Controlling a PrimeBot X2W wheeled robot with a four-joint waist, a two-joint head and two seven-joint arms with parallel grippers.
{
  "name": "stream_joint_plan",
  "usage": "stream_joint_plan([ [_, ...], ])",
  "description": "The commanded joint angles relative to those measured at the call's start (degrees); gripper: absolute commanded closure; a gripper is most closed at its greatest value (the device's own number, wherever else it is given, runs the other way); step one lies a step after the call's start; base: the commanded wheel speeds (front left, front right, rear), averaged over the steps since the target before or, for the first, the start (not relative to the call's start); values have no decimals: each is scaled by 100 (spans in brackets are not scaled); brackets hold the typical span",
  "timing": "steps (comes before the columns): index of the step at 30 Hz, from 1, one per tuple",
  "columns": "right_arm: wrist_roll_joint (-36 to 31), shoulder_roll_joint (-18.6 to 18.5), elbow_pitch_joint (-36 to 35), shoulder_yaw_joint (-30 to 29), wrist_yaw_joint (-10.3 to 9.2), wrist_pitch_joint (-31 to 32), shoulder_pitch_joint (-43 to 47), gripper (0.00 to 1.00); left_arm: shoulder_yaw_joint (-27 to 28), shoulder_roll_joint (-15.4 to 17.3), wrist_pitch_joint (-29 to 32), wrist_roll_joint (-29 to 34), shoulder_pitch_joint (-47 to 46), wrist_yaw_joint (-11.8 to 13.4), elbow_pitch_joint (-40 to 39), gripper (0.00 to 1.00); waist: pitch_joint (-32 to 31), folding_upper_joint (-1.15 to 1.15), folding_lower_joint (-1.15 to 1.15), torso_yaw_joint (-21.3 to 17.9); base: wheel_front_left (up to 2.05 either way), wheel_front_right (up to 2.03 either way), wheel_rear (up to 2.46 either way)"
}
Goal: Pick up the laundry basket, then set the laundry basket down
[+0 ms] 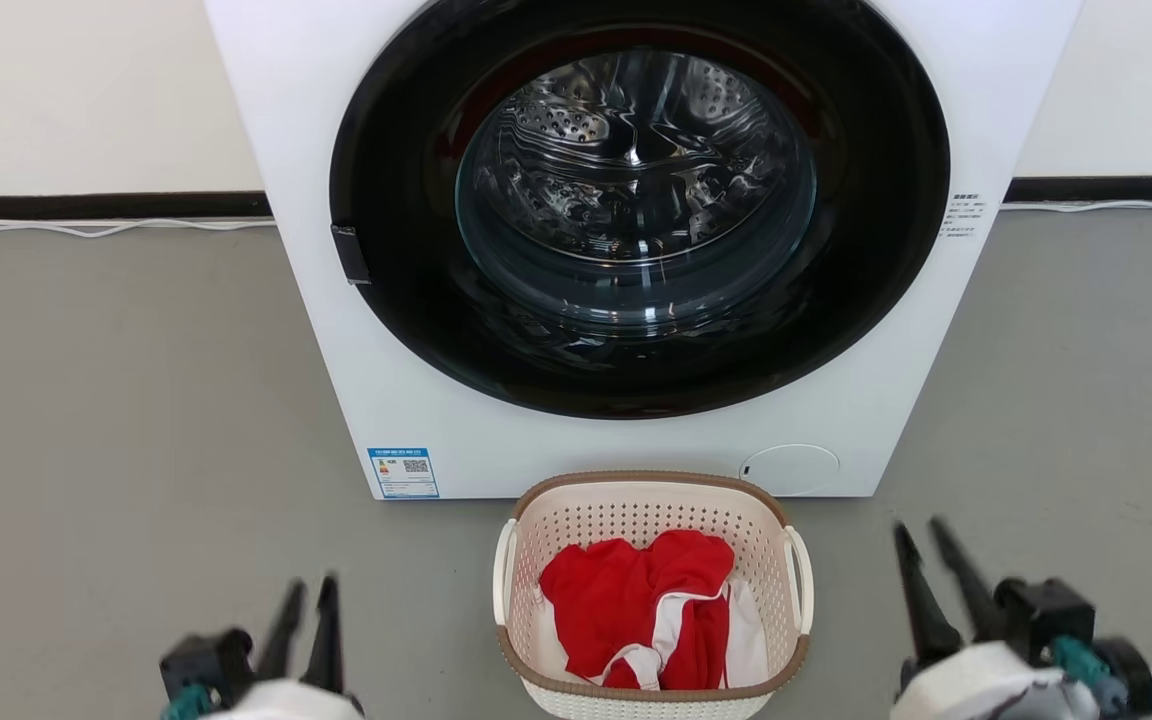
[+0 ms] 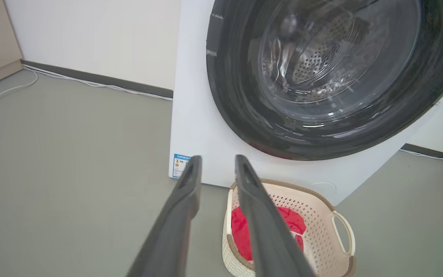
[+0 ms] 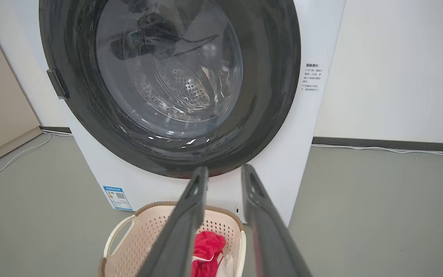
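The laundry basket, cream-white with a brown rim and white loop handles, stands on the grey floor just in front of the washing machine. Red and white clothes lie inside it. My left gripper hovers open to the basket's left, well apart from its handle. To the basket's right, my right gripper is also open and clear of it. The left wrist view shows the left gripper empty to the left of the basket. In the right wrist view, the right gripper is empty to the right of the basket.
A white front-loading washing machine with a closed dark round door stands right behind the basket. A white cable runs along the wall's dark skirting. Grey floor stretches on both sides of the machine and basket.
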Motion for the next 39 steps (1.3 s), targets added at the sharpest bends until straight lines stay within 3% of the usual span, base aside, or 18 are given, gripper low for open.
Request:
stream_joint_plan([
  [1,9,8,68,-7,0,6,28,100,4,-13,6,-13,46,-1,72,100,0,0,1,1,0,0,0],
  [10,517,23,165,-60,2,169,117,100,63,-46,144,-431,139,-31,177,100,-6,0,13,-9,0,0,0],
  [14,893,21,101,-50,4,233,124,100,83,-43,219,-735,127,-53,123,100,13,0,1,-17,0,0,0],
  [39,2664,13,-157,-89,12,618,100,100,219,-28,614,-2186,39,-158,-115,100,47,0,1,-51,0,0,0],
])
